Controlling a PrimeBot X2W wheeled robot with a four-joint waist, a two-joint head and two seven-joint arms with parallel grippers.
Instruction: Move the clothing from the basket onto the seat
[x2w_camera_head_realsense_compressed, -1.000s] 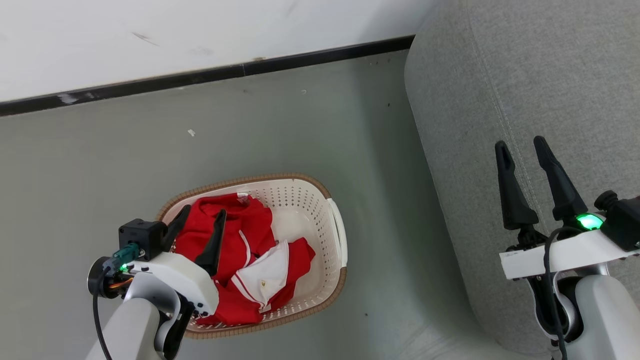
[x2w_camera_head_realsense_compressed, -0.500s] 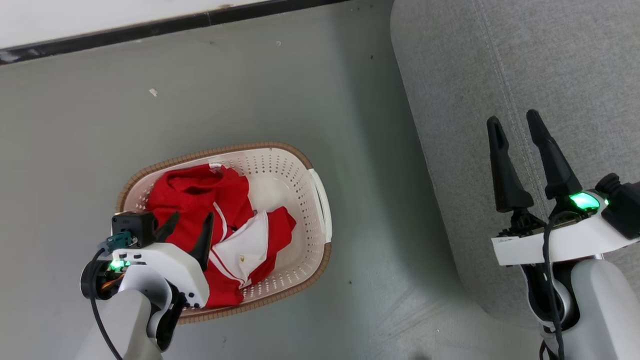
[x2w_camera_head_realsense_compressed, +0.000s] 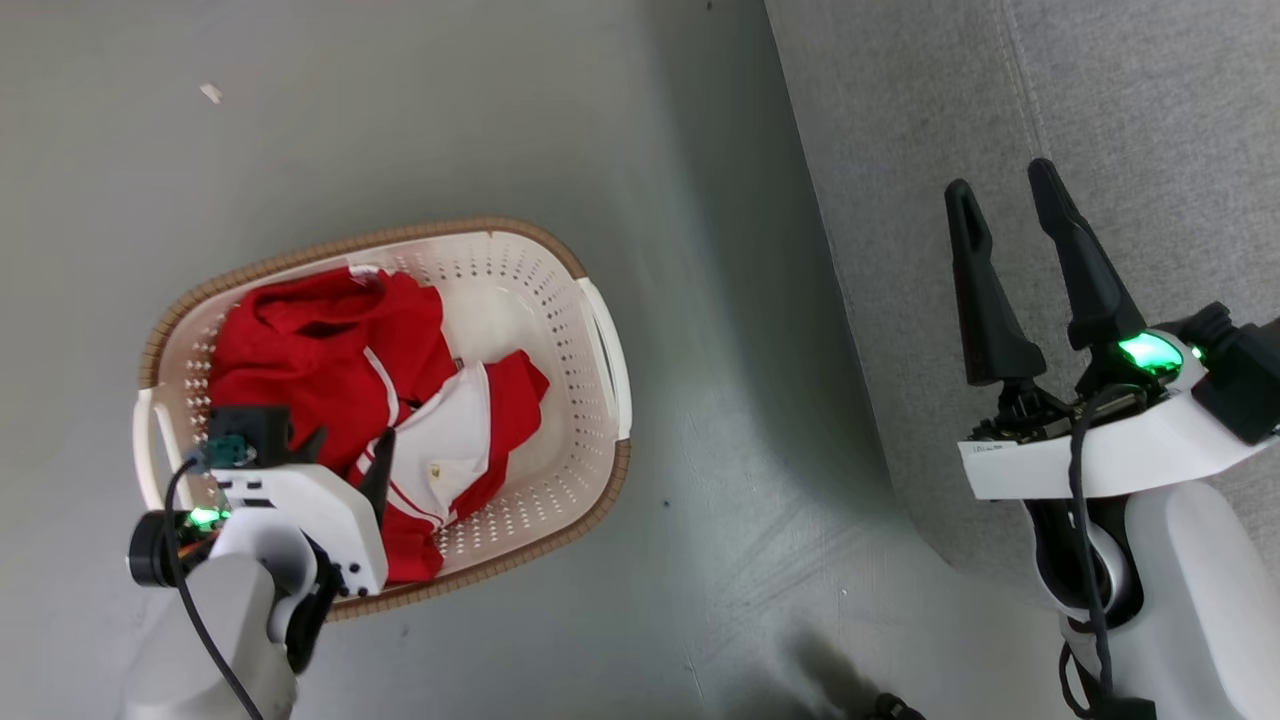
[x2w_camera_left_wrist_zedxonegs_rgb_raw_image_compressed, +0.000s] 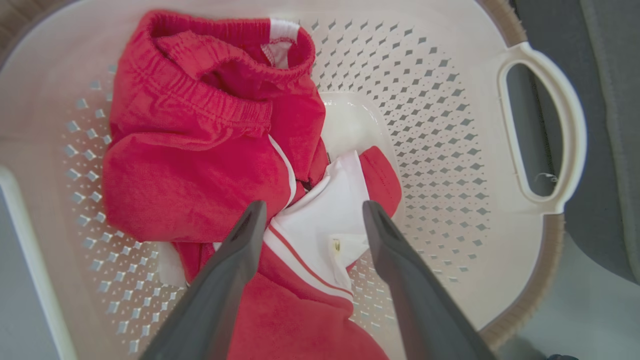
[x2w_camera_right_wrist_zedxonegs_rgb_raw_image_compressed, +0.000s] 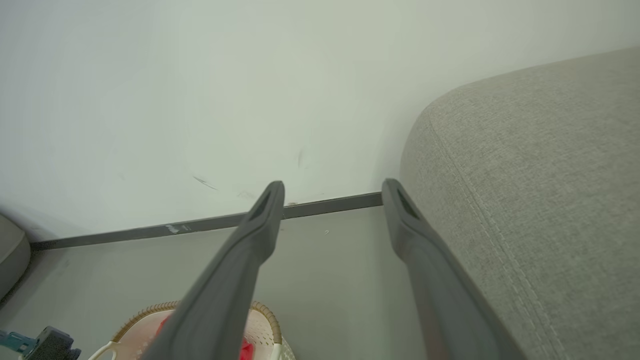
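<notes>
The clothing (x2w_camera_head_realsense_compressed: 330, 360) is a heap of red fabric with a white panel and white stripes. It lies in the cream basket (x2w_camera_head_realsense_compressed: 560, 300) with the brown rim, which stands on the floor at the left. My left gripper (x2w_camera_head_realsense_compressed: 352, 445) hangs open just over the heap. In the left wrist view its fingers straddle the white panel of the clothing (x2w_camera_left_wrist_zedxonegs_rgb_raw_image_compressed: 200, 165) inside the basket (x2w_camera_left_wrist_zedxonegs_rgb_raw_image_compressed: 440, 125), left gripper (x2w_camera_left_wrist_zedxonegs_rgb_raw_image_compressed: 314, 206) holding nothing. The grey seat (x2w_camera_head_realsense_compressed: 1100, 100) fills the right side. Over its front edge my right gripper (x2w_camera_head_realsense_compressed: 1000, 178) stands open and empty, also right gripper (x2w_camera_right_wrist_zedxonegs_rgb_raw_image_compressed: 333, 185) beside the seat (x2w_camera_right_wrist_zedxonegs_rgb_raw_image_compressed: 540, 200).
Grey floor lies between the basket and the seat. A small white scrap (x2w_camera_head_realsense_compressed: 211, 93) sits on the floor far left. The right wrist view shows a white wall with a dark baseboard (x2w_camera_right_wrist_zedxonegs_rgb_raw_image_compressed: 325, 204) beyond the basket.
The head camera has tilted down, so the wall has left the picture. My left gripper has sunk lower into the basket, closer to the clothing. Both grippers stay open.
</notes>
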